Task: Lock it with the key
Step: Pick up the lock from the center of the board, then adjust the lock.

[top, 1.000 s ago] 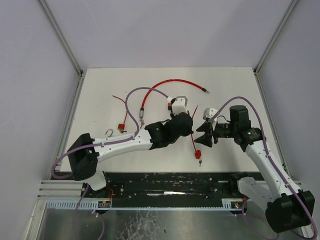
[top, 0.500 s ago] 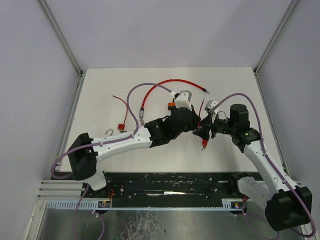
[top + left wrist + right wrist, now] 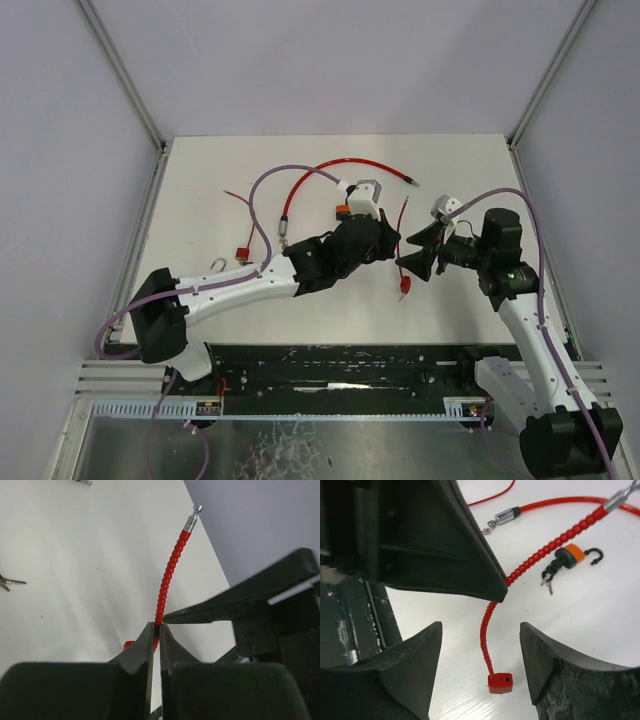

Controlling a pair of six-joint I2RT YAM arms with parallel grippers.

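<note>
We see the red ribbed cable point(image 3: 170, 575), metal-tipped, its red lock block point(image 3: 500, 682) dangling, mid-table point(image 3: 200, 230). Our left gripper point(image 3: 156, 626), arm stretched rightward, pinches it tightly. Our right gripper point(image 3: 480, 630) points left, jaws spread astride the cable, gripping nothing.

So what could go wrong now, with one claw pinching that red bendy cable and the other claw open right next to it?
The left gripper pinches the red ribbed cable with its very tips only, so it might slip or twist. The red lock body looks to hang free by the open right gripper; it could swing away as that closes. The two grippers sit very close and might bump.
</note>
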